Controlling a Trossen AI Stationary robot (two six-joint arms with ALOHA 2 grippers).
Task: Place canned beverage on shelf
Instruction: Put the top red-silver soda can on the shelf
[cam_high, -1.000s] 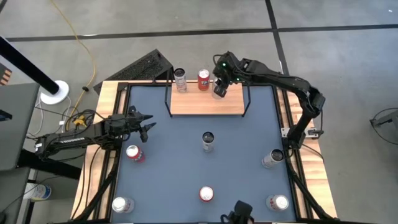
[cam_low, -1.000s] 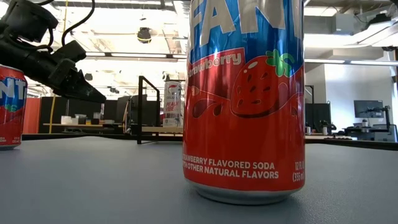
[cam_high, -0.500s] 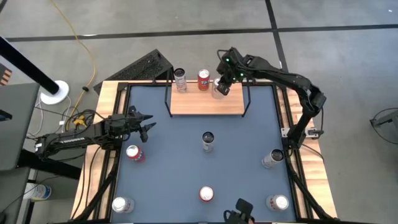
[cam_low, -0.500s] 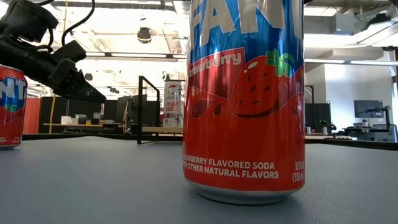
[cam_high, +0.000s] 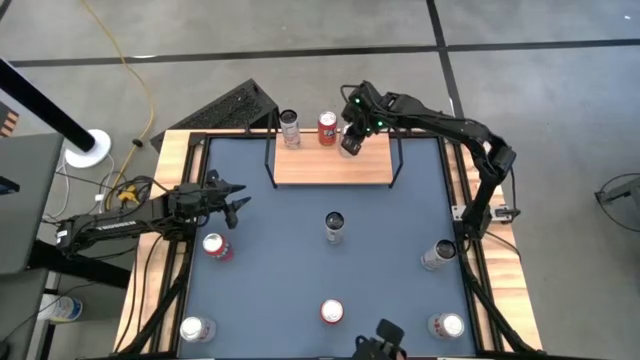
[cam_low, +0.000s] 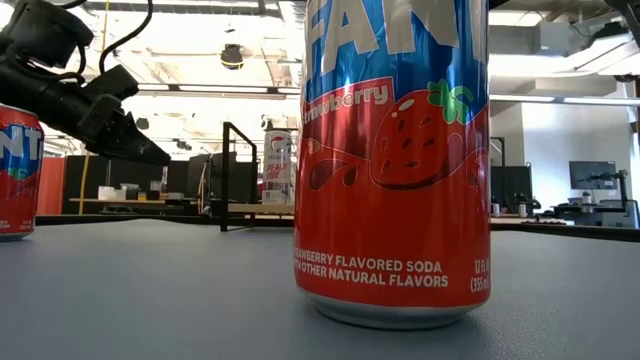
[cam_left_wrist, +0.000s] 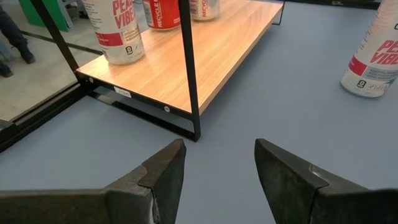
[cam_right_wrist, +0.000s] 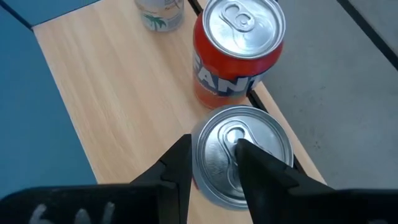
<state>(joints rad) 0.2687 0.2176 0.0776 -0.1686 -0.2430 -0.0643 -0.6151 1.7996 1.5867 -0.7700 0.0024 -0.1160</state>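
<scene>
shelf (cam_left_wrist: 214, 50): light wood board, smooth matt grain, thin black metal frame | silver can (cam_right_wrist: 241, 155): bare brushed-metal lid, dull sheen | orange can (cam_right_wrist: 236, 43): glossy printed wall | table top (cam_high: 300, 260): matt blue-grey | left gripper (cam_left_wrist: 217, 180): matt black fingers

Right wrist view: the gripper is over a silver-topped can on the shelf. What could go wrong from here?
1. The silver-topped can stands very close to the orange Fanta can, so a sideways drift of the right gripper might knock one into the other.
2. Both cans stand near the back edge of the shelf, where a nudge could tip one off.
The left gripper waits off to the side.
</scene>
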